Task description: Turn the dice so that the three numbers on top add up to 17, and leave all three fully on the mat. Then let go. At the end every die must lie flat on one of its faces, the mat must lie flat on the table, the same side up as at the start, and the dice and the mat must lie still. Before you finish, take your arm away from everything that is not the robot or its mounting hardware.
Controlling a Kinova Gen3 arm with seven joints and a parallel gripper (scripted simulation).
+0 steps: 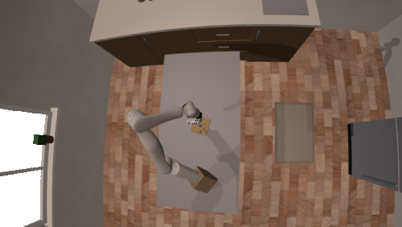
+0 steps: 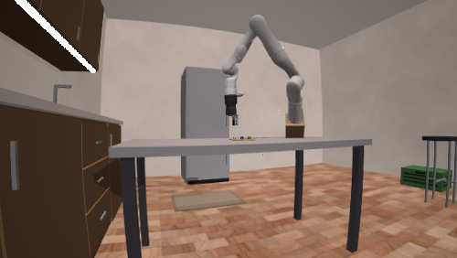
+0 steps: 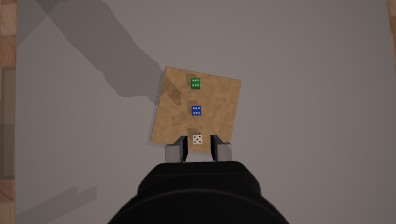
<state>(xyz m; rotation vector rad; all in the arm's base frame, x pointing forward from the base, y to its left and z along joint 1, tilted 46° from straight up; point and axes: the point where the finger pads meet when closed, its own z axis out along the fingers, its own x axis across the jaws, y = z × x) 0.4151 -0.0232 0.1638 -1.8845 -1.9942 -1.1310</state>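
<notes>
Brown mat (image 3: 200, 111) mid-worktop (image 3: 310, 60) | wrist view alone resolves faces: green die (image 3: 195, 83) six, blue die (image 3: 196, 110) six, white die (image 3: 197, 139) five | hand (image 3: 198, 151) raised, pointing down, fingers parted, gripping nothing.

A grey fridge (image 2: 204, 123) stands behind the counter (image 2: 238, 145), with a small rug (image 2: 207, 199) on the wooden floor before it. Dark cabinets (image 2: 55, 178) line the left wall, and a green crate (image 2: 422, 177) sits beside a stool (image 2: 441, 166).

Dice (image 2: 241, 137) too small to read pips in exterior view, mat's (image 3: 170, 141) near edge hidden behind gripper (image 3: 198, 151) fingers — wrist cam, wooden block partly behind arm's lower part.
</notes>
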